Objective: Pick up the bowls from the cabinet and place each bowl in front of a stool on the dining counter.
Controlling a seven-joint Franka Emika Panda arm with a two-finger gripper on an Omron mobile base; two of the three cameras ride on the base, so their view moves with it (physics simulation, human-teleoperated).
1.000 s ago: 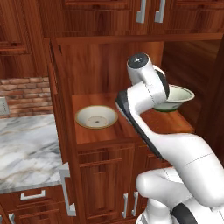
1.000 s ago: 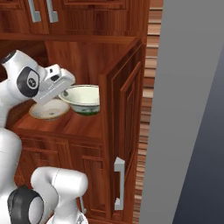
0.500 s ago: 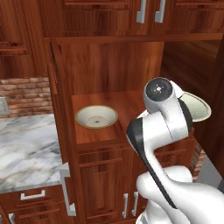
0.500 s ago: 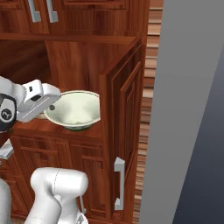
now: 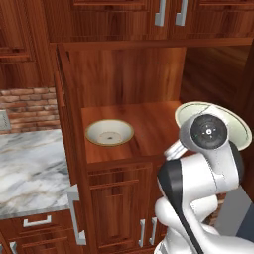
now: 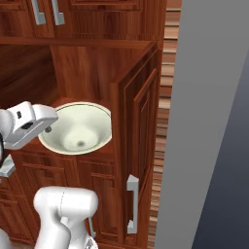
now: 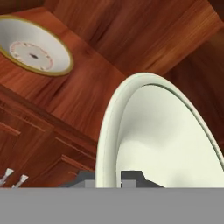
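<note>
Reddish-brown cabinet [image 5: 124, 74] shelf in the left base view carries one bowl [image 5: 109, 132], with a marble tabletop [image 5: 27, 166] at left. From the right base view, the held bowl [image 6: 75, 127] tilts beside the open door [image 6: 138, 146]. Hand view: the end effector [image 7: 109, 177] pinches that bowl's rim between its fingers

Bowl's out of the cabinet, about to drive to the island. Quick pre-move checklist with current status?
1. Gripper pinching the held bowl at its rim: ok.
2. Held bowl level: not ok, tilted steeply on edge.
3. Held bowl past the open cabinet door: cannot tell, it sits close beside it.
4. Second bowl upright on the cabinet shelf: ok.
5. Grip firm enough for driving: cannot tell.
</note>
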